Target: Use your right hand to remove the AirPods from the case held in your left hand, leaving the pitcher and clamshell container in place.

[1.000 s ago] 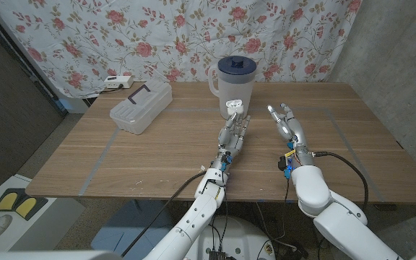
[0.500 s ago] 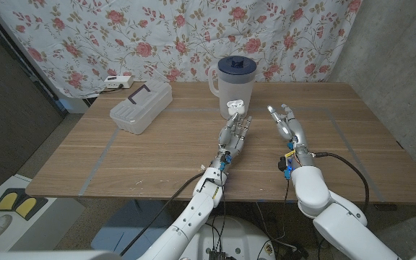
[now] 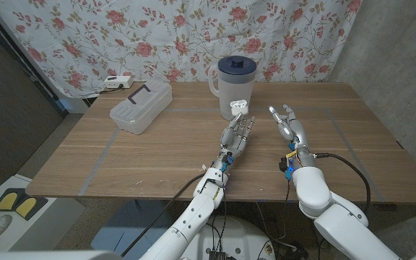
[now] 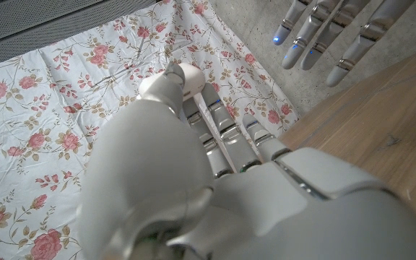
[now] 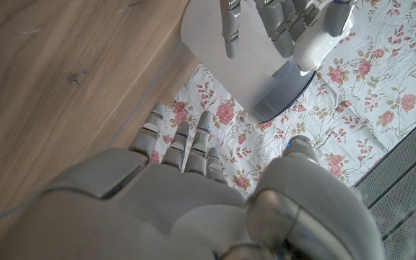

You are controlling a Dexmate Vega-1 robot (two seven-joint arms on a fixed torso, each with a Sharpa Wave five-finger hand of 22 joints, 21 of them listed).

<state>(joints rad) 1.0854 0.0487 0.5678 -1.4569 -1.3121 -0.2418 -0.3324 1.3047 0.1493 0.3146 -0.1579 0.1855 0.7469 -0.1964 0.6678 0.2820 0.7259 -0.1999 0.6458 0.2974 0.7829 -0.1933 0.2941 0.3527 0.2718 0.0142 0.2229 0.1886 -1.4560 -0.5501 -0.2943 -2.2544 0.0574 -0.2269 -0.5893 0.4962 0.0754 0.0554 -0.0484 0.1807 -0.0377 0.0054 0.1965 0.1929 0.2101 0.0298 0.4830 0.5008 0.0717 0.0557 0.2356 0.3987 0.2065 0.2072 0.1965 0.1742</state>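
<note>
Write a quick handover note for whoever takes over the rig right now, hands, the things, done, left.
Left hand: raised over the table, holds the white AirPods case at its fingertips, in front of the pitcher.
Right hand: open, holds nothing, beside the left hand, apart from the case.
Clamshell container: at the table's far left, untouched.
Done: case held up.
Left: bring the right hand to the case and take the AirPods out; whether the lid is open cannot be told.

— How's the light?
— Even and soft from above; the table [image 3: 157, 155] shows faint shadows and no glare.
— Sharpness?
— The head view is crisp. In the wrist views each hand's palm looms large and slightly soft, with the floral curtain [image 4: 42, 108] behind.
</note>
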